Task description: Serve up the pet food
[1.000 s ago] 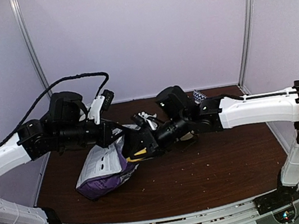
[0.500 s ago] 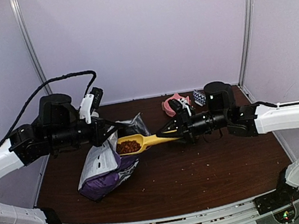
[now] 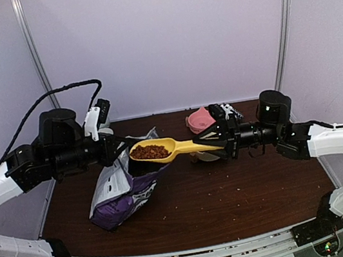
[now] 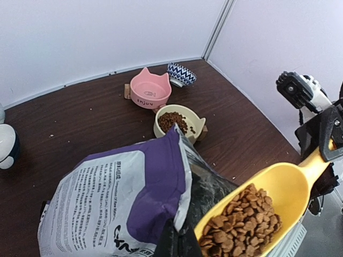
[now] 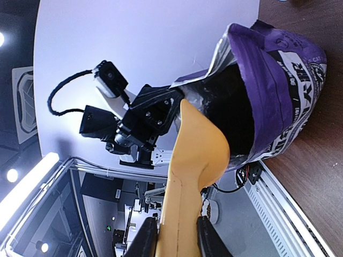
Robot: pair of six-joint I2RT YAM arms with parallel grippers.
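The purple pet food bag lies on the brown table with its mouth held up and open; it also shows in the left wrist view and the right wrist view. My left gripper is shut on the bag's top edge. My right gripper is shut on the handle of the yellow scoop, held level above the table just right of the bag mouth. The scoop holds a heap of brown kibble. A cream bowl has some kibble in it.
A pink cat-ear bowl and a blue zigzag bowl stand at the back, beside the cream bowl. A white and dark round object sits at the far left. Loose crumbs dot the table.
My right gripper has drawn the scoop out of the bag, now full of kibble, and moved it up and to the right. My left gripper still holds the bag edge, shifted slightly left.
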